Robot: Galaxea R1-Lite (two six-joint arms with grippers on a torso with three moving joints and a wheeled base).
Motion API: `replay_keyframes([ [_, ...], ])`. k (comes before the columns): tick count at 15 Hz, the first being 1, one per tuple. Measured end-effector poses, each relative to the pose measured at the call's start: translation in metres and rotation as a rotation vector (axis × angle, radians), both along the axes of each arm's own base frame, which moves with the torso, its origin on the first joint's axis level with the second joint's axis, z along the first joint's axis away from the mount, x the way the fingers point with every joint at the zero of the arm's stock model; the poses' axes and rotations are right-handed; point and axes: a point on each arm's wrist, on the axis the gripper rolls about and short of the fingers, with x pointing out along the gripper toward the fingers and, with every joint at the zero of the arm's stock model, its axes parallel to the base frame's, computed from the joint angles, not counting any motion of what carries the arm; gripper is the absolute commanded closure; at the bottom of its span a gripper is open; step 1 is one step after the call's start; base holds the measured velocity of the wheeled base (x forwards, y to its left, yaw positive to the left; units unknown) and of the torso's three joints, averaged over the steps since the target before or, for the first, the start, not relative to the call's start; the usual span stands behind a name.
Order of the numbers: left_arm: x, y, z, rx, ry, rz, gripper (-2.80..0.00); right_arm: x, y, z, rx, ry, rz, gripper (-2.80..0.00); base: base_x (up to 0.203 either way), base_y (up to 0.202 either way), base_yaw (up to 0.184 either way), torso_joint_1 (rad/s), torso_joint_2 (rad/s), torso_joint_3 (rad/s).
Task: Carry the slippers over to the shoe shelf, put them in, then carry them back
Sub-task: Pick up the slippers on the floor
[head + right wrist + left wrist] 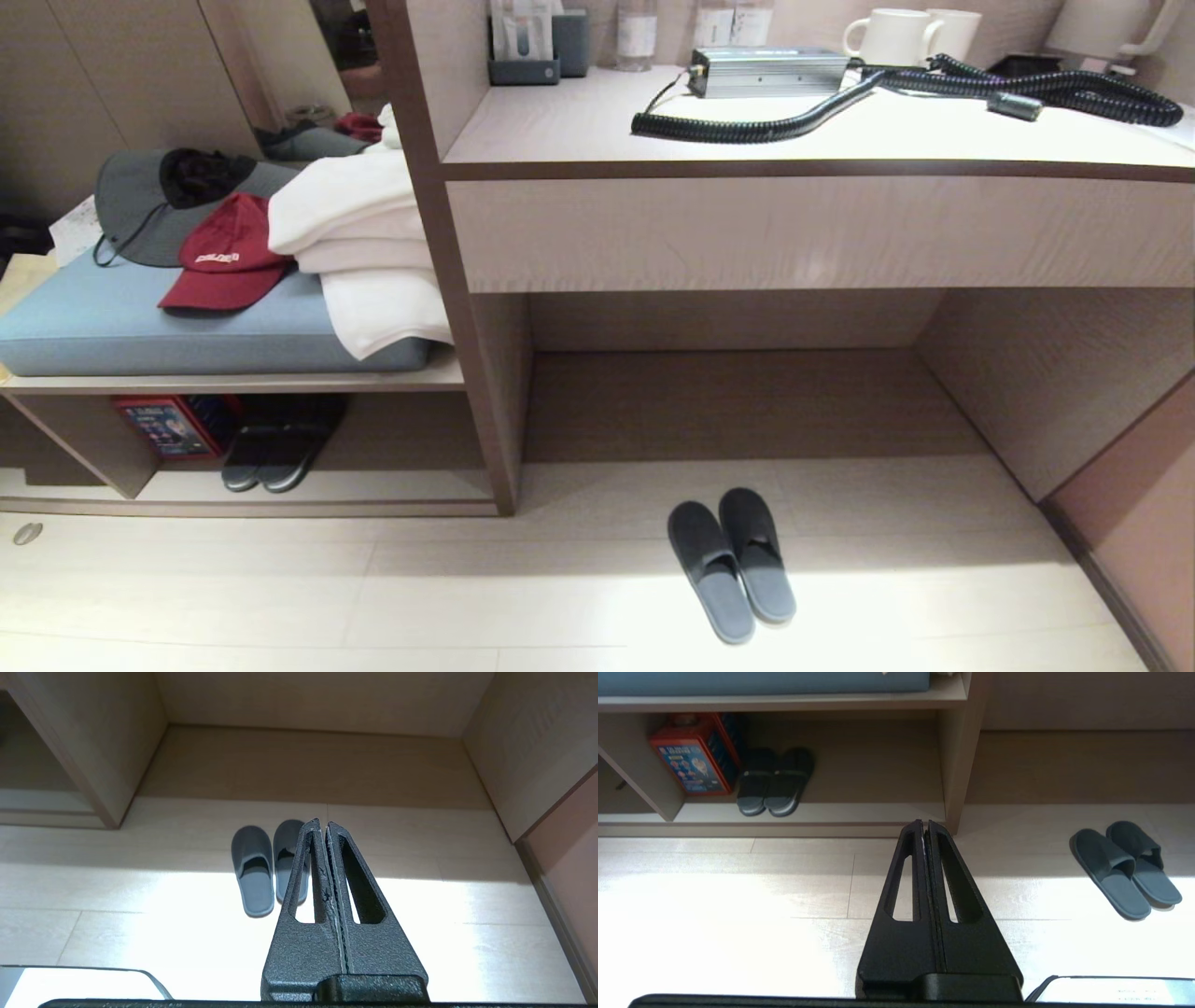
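- While the slippers [730, 563] lie untouched on the floor, side by side and touching, toes toward the desk recess, the step in hand looks like the approach for the first pick-up.
- Seen from the head, the pair sits at about five o'clock, in front of the opening under the desk [803, 140].
- The shoe shelf [308, 485] lies at about eight o'clock, left of the upright panel; a darker pair [275, 448] and a red box [168, 425] already fill its left part, so the free right part looks the better target.
- Neither arm shows in the head view; the left gripper [924, 823] and right gripper [322, 822] both hang above the floor with fingers pressed together, holding nothing.
- To do it well, I would bring the right gripper, which already looks toward the pair, down with fingers spread and pinch both bands together.
- Keep clear of the panel's lower edge when carrying across.
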Motion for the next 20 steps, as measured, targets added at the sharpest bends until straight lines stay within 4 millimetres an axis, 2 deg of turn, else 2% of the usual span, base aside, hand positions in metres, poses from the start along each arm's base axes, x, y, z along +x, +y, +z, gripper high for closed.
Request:
replay_keyframes([
  [20, 0.0000, 0.0000, 0.0000, 0.000, 0.000, 0.000, 0.00, 0.0000, 0.0000, 0.0000, 0.000, 0.000, 0.000, 0.00, 0.000, 0.000, 0.000, 0.002, 0.00, -0.196],
])
